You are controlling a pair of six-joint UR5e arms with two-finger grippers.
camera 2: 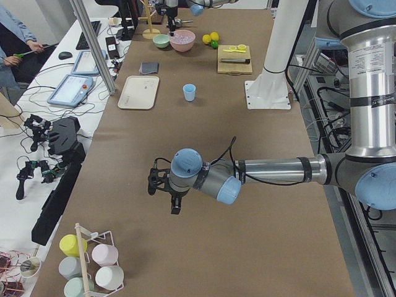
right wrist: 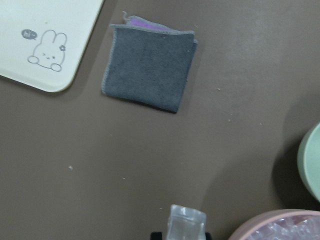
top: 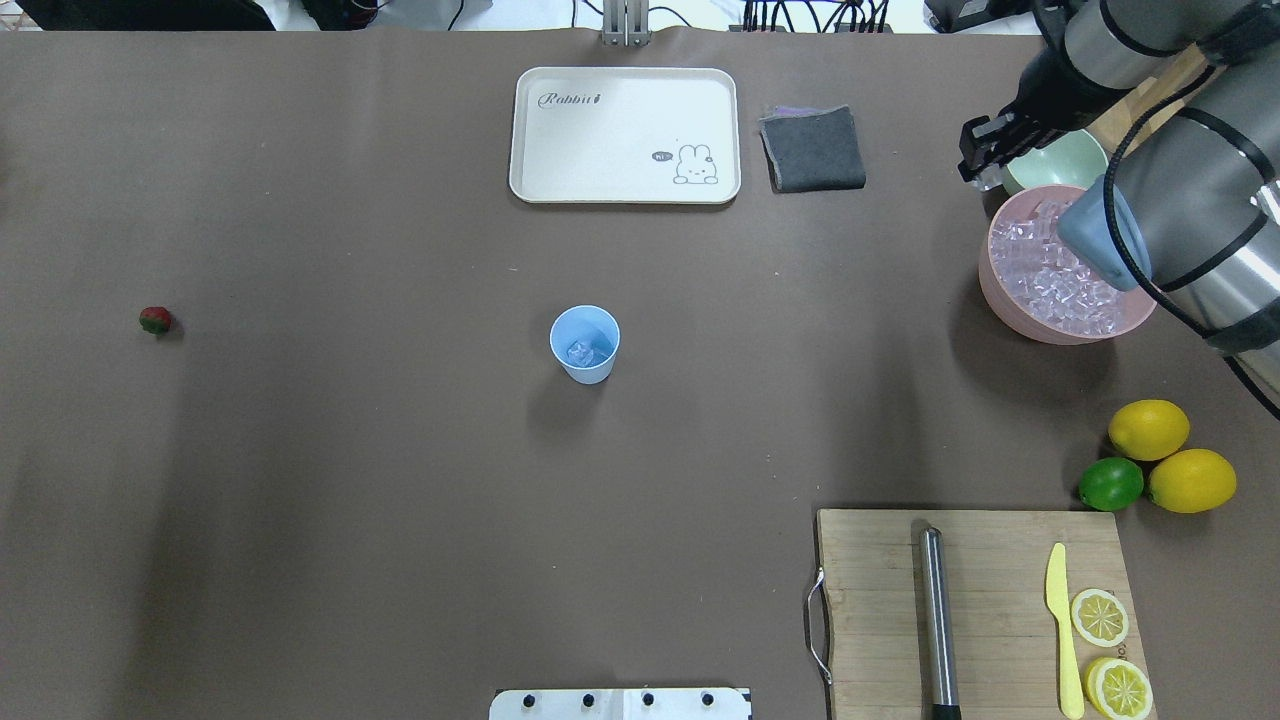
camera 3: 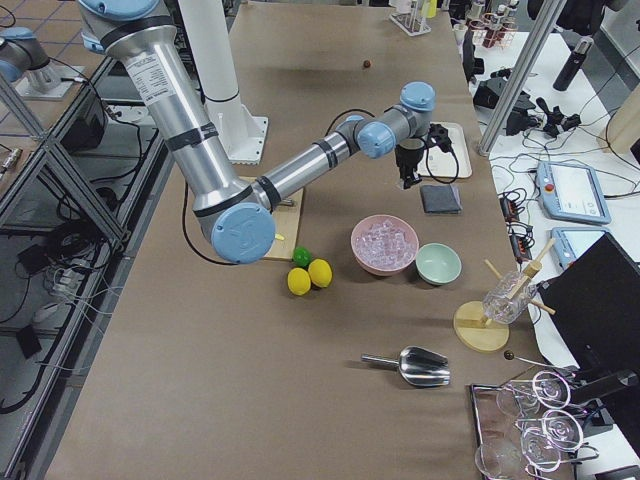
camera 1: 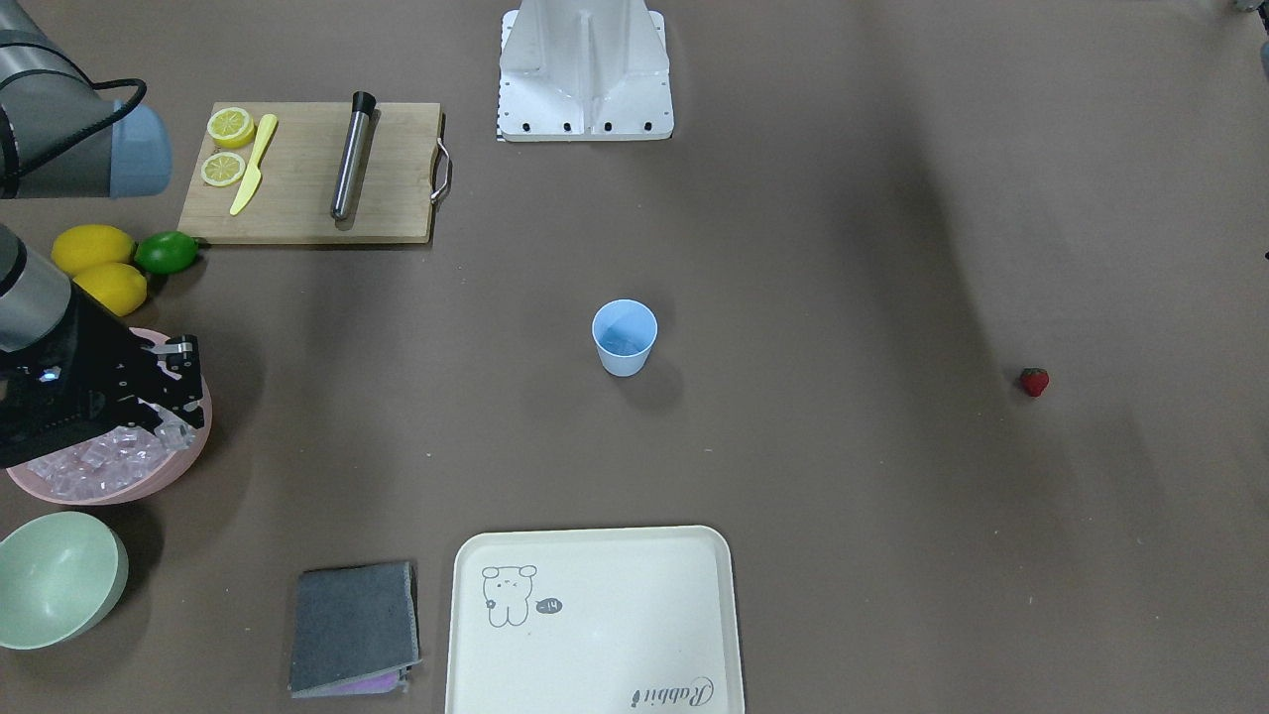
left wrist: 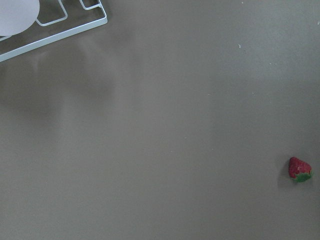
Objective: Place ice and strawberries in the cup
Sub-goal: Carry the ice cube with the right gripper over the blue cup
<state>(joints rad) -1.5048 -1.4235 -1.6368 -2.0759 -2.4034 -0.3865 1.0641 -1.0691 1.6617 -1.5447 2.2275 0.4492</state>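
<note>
The light blue cup (camera 1: 625, 337) stands upright mid-table, with a little ice (top: 585, 352) in its bottom. A pink bowl (camera 1: 190, 454) at the table's end is heaped with ice (top: 1058, 282). My right gripper (camera 1: 171, 420) hangs over that bowl's far rim, shut on one ice cube (right wrist: 186, 222). The strawberry (camera 1: 1034, 381) lies alone on the table on the opposite side; it shows in the left wrist view (left wrist: 299, 169). My left gripper (camera 2: 163, 185) hovers above the table near it, and I cannot tell whether it is open or shut.
A pale green bowl (camera 1: 55, 577) sits beside the pink one. A cream tray (camera 1: 590, 620) and a folded grey cloth (camera 1: 353, 627) lie across the table from my base. A cutting board (camera 1: 297, 198) with lemon slices, knife and steel rod, plus lemons (camera 1: 94, 248), lie nearer my base.
</note>
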